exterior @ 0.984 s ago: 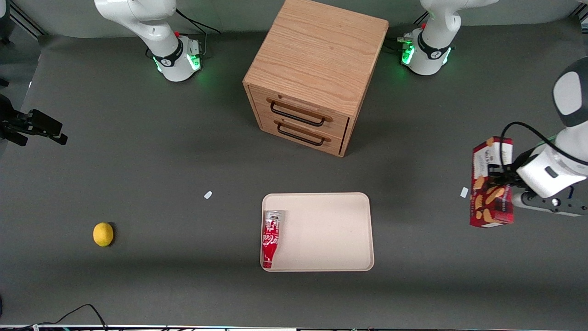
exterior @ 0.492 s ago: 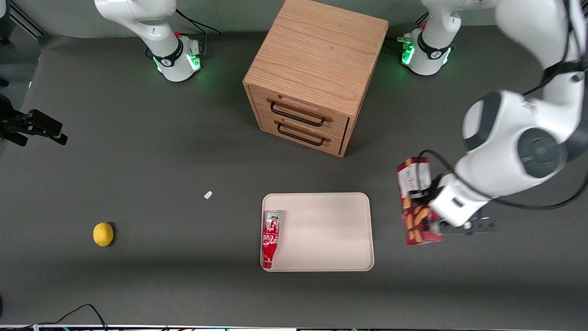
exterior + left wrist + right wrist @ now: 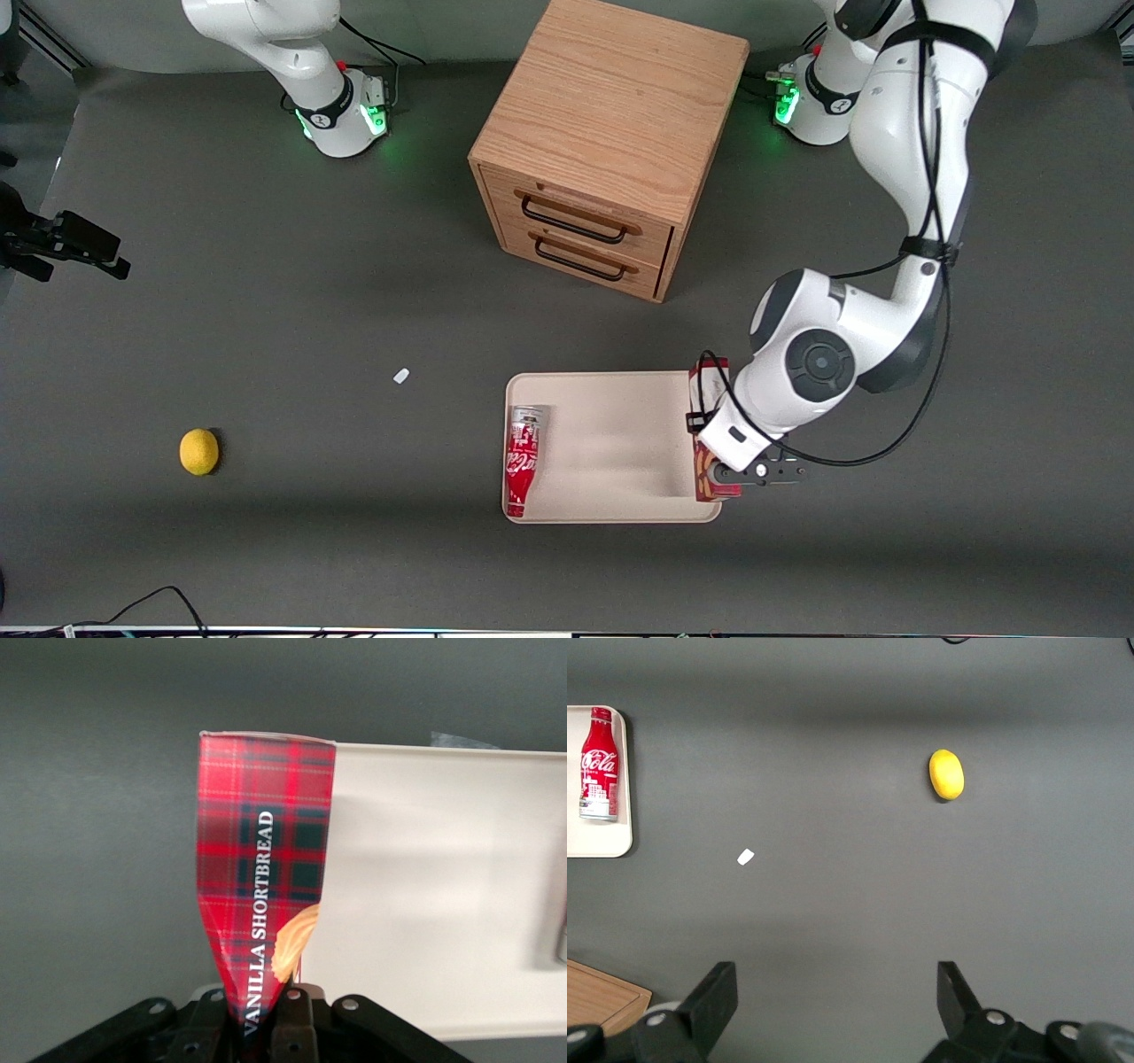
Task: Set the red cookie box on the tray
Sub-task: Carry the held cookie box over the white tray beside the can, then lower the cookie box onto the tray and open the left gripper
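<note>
The left arm's gripper [image 3: 709,461] is gripping the red cookie box [image 3: 704,390], its fingers clamped on one narrow end of the box as seen from the wrist camera, where the tartan side panel [image 3: 264,877] with the words "VANILLA SHORTBREAD" is rising out of the gripper's black body [image 3: 266,1032]. In the front view the gripper is hanging over the edge of the tray [image 3: 611,390] that lies toward the working arm's end of the table, with the white wrist and elbow of the arm [image 3: 815,363] covering most of the box. Whether the box is touching the tray or sitting just above it cannot be told. In the wrist view the box is straddling the tray's rim [image 3: 425,749], part over the cream surface and part over the grey table [image 3: 266,310].

A red Coca-Cola bottle [image 3: 522,461] is lying on its side in the tray, along the edge toward the parked arm's end. A wooden two-drawer cabinet [image 3: 611,142] is standing farther from the front camera than the tray. A lemon [image 3: 198,452] is resting on the table toward the parked arm's end, and a small white scrap [image 3: 401,376] is lying between the lemon and the tray.
</note>
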Controlling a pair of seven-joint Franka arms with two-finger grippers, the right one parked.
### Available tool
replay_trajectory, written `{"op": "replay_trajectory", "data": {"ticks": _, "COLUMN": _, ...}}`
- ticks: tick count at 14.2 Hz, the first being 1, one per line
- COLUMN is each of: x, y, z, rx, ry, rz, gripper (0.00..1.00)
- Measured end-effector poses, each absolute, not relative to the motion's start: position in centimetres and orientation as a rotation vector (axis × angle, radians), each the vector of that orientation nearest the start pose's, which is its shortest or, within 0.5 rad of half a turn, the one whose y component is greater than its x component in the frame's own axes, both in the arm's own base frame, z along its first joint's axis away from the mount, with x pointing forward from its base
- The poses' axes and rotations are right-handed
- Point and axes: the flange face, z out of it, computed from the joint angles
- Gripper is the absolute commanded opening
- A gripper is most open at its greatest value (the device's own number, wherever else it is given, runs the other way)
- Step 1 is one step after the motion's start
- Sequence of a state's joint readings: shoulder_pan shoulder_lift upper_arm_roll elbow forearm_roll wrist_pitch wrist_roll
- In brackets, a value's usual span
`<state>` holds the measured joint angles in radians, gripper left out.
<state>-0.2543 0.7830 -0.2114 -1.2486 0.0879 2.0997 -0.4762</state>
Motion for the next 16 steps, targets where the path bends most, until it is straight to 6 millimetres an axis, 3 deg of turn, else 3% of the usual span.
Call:
{"op": "replay_trajectory", "data": {"ticks": 3, "x": 69.3, "y": -30.9, "z": 27.5, "rx": -3.211, "ry": -0.049, "rz": -0.062, "gripper": 0.00}}
{"op": "replay_trajectory", "data": {"ticks": 6, "x": 69.1, "y": -31.1, "z": 25.5, "rx": -3.187, "ry": -0.037, "rz": -0.043, "gripper": 0.00}}
{"op": "replay_trajectory", "data": {"ticks": 16, "x": 69.3, "y": -31.1, "z": 25.0, "rx": -3.184, "ry": -0.094, "rz": -0.059, "gripper": 0.00}}
